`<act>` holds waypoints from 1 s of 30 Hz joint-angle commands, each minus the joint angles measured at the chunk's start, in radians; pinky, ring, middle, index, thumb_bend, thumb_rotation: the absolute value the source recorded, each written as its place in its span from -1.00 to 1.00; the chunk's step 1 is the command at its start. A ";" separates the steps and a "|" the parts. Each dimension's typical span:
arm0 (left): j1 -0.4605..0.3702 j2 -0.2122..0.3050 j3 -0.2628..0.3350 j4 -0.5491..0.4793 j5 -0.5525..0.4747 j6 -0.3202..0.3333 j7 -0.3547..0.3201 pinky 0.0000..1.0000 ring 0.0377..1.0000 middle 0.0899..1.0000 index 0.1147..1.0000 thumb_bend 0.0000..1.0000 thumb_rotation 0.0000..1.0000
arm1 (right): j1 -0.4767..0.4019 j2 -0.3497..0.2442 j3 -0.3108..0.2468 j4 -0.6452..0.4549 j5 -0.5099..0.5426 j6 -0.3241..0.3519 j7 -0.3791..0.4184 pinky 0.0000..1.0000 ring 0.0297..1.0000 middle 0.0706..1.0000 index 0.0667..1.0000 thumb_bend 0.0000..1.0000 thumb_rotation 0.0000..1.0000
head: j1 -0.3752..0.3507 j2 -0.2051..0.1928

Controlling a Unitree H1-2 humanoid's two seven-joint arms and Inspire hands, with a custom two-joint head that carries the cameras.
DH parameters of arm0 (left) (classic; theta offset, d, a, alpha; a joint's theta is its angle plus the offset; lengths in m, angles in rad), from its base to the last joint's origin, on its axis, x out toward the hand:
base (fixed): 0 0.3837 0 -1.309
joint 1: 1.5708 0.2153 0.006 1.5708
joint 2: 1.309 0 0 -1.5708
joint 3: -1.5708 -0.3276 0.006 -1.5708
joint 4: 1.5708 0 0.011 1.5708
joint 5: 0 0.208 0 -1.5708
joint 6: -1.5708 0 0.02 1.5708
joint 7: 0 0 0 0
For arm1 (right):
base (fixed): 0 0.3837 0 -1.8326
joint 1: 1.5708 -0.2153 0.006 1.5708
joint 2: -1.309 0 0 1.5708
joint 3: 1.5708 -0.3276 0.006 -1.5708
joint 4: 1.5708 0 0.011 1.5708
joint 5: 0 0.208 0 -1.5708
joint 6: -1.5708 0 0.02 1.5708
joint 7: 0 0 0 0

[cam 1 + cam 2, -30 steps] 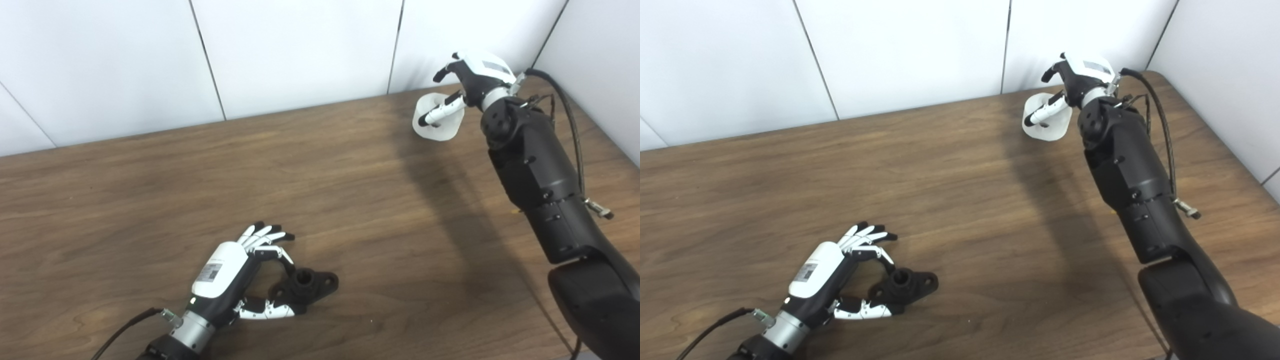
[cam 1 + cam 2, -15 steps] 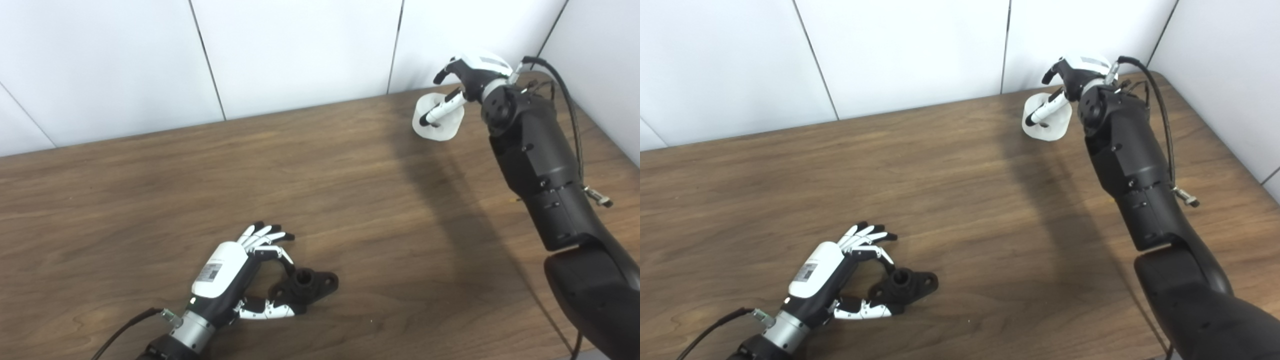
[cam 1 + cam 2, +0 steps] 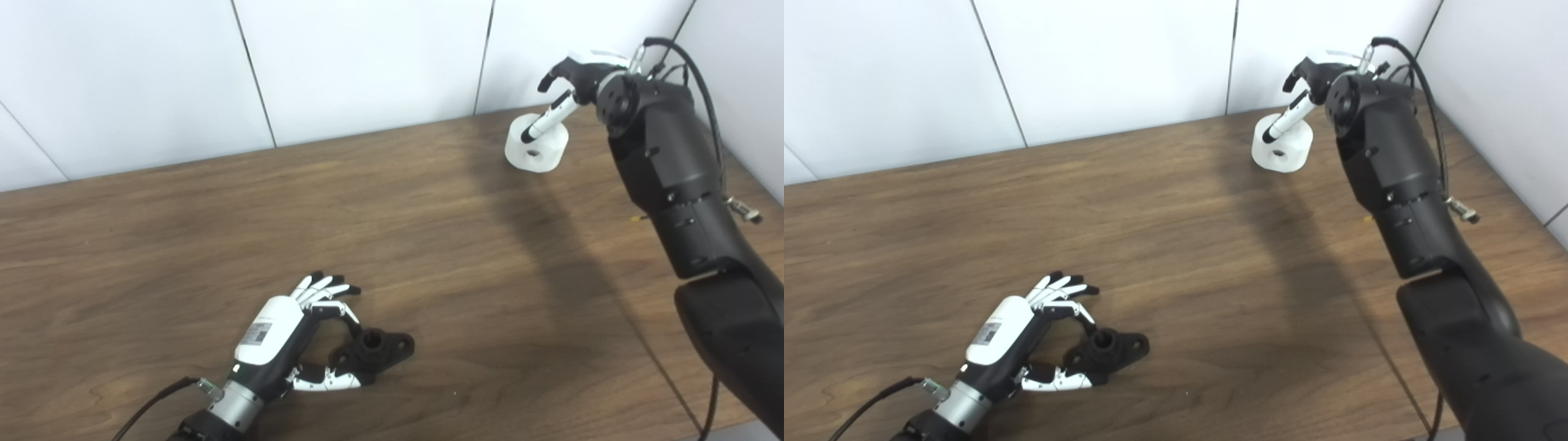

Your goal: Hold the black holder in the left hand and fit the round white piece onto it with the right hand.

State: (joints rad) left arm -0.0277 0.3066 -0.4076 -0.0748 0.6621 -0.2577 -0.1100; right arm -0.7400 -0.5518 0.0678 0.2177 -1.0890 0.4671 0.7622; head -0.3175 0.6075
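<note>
The black holder (image 3: 375,350) lies on the wooden table (image 3: 429,233) near the front edge. My left hand (image 3: 278,334) rests beside it, thumb along its near side and one finger curled against its raised collar, pinching it; the other fingers are spread. The round white piece (image 3: 542,153) stands at the far right back corner, with a hole in its side. My right hand (image 3: 576,76) hovers just above and behind it, one white digit reaching down to its top. The forearm hides the rest of that hand, so any grip is unclear.
White wall panels (image 3: 367,61) rise directly behind the table's back edge and along its right side, close to the right hand. A black cable (image 3: 692,61) loops off the right wrist. Bare wood lies between the two hands.
My right wrist and forearm have lifted and swung toward the back wall, so the hand now sits higher over the white piece. The side hole of the piece now shows. The left hand and holder have not moved.
</note>
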 commanded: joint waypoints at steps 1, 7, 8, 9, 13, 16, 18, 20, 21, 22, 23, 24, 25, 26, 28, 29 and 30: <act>0.024 0.020 -0.011 0.065 0.049 0.031 -0.022 0.99 0.84 0.65 -0.16 0.03 -0.88 | -0.068 -0.044 0.005 -0.009 -0.018 0.002 0.006 0.66 0.91 0.84 0.56 0.79 -0.22 | -0.001 0.001; 0.022 0.021 -0.012 0.065 0.051 0.031 -0.023 0.98 0.84 0.65 -0.16 0.03 -0.88 | -0.082 -0.064 0.027 0.007 -0.006 0.002 0.039 0.79 0.91 0.84 0.55 0.79 -0.20 | -0.001 0.001; 0.023 0.021 -0.012 0.063 0.050 0.032 -0.024 0.98 0.84 0.65 -0.16 0.03 -0.88 | -0.083 -0.068 0.032 0.008 -0.003 0.002 0.042 0.89 0.93 0.86 0.55 0.80 -0.21 | 0.002 0.004; 0.023 0.022 -0.012 0.062 0.050 0.033 -0.025 0.98 0.84 0.65 -0.16 0.03 -0.88 | -0.084 -0.071 0.036 0.010 -0.002 0.002 0.046 0.96 0.94 0.86 0.54 0.81 -0.20 | -0.001 0.004; 0.023 0.023 -0.012 0.061 0.047 0.034 -0.029 0.98 0.84 0.65 -0.16 0.03 -0.88 | -0.085 -0.078 0.043 0.009 0.000 0.002 0.069 1.00 0.97 0.87 0.54 0.79 -0.18 | -0.001 0.005; 0.022 0.024 -0.013 0.062 0.049 0.034 -0.030 0.98 0.84 0.65 -0.16 0.03 -0.88 | -0.083 -0.079 0.047 0.010 0.003 0.002 0.070 1.00 0.97 0.84 0.54 0.78 -0.20 | 0.000 0.005; 0.022 0.024 -0.013 0.062 0.048 0.034 -0.031 0.98 0.83 0.65 -0.16 0.03 -0.88 | -0.082 -0.083 0.054 0.011 0.014 0.002 0.069 1.00 0.96 0.83 0.54 0.77 -0.21 | -0.001 0.005; 0.022 0.025 -0.014 0.064 0.048 0.032 -0.030 0.98 0.83 0.65 -0.16 0.03 -0.88 | -0.081 -0.089 0.067 0.015 0.026 0.001 0.063 1.00 0.95 0.81 0.54 0.77 -0.21 | -0.001 0.006; 0.021 0.025 -0.014 0.065 0.049 0.030 -0.029 0.98 0.83 0.65 -0.16 0.03 -0.88 | -0.081 -0.091 0.072 0.016 0.029 0.001 0.060 1.00 0.94 0.80 0.54 0.78 -0.20 | 0.000 0.006; 0.021 0.025 -0.015 0.066 0.050 0.029 -0.028 0.98 0.83 0.65 -0.16 0.03 -0.88 | -0.079 -0.090 0.072 0.017 0.029 0.001 0.059 1.00 0.93 0.80 0.54 0.78 -0.20 | 0.000 0.006; 0.021 0.025 -0.015 0.066 0.050 0.029 -0.027 0.97 0.83 0.65 -0.16 0.03 -0.88 | -0.078 -0.089 0.073 0.016 0.029 0.002 0.060 1.00 0.93 0.79 0.54 0.77 -0.20 | 0.000 0.006; 0.021 0.025 -0.015 0.066 0.051 0.030 -0.028 0.97 0.83 0.65 -0.16 0.03 -0.88 | -0.076 -0.088 0.073 0.015 0.028 0.002 0.060 1.00 0.93 0.81 0.55 0.77 -0.19 | -0.001 0.005; 0.021 0.025 -0.015 0.066 0.051 0.030 -0.028 0.97 0.83 0.65 -0.16 0.03 -0.88 | -0.075 -0.087 0.074 0.014 0.028 0.002 0.061 1.00 0.94 0.83 0.55 0.77 -0.19 | -0.001 0.005; 0.021 0.024 -0.015 0.067 0.051 0.030 -0.027 0.97 0.83 0.65 -0.16 0.03 -0.88 | -0.075 -0.087 0.077 0.014 0.026 0.002 0.062 1.00 0.95 0.84 0.55 0.76 -0.18 | -0.001 0.005; 0.021 0.024 -0.016 0.068 0.052 0.027 -0.024 0.97 0.83 0.65 -0.16 0.03 -0.88 | -0.074 -0.083 0.076 0.013 0.017 0.002 0.069 1.00 0.99 0.92 0.57 0.76 -0.15 | -0.002 0.006; 0.021 0.024 -0.017 0.067 0.051 0.026 -0.025 0.97 0.83 0.65 -0.16 0.03 -0.88 | -0.073 -0.081 0.074 0.011 0.015 0.002 0.072 1.00 0.99 0.93 0.57 0.76 -0.15 | -0.002 0.006; 0.022 0.024 -0.018 0.066 0.051 0.025 -0.026 0.97 0.83 0.65 -0.16 0.03 -0.88 | -0.072 -0.080 0.074 0.011 0.013 0.002 0.073 1.00 1.00 0.94 0.58 0.77 -0.14 | -0.003 0.006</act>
State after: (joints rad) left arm -0.0288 0.3071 -0.4107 -0.0737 0.6621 -0.2578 -0.1099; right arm -0.7586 -0.6093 0.1536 0.2531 -1.0630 0.4667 0.8441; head -0.3191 0.6121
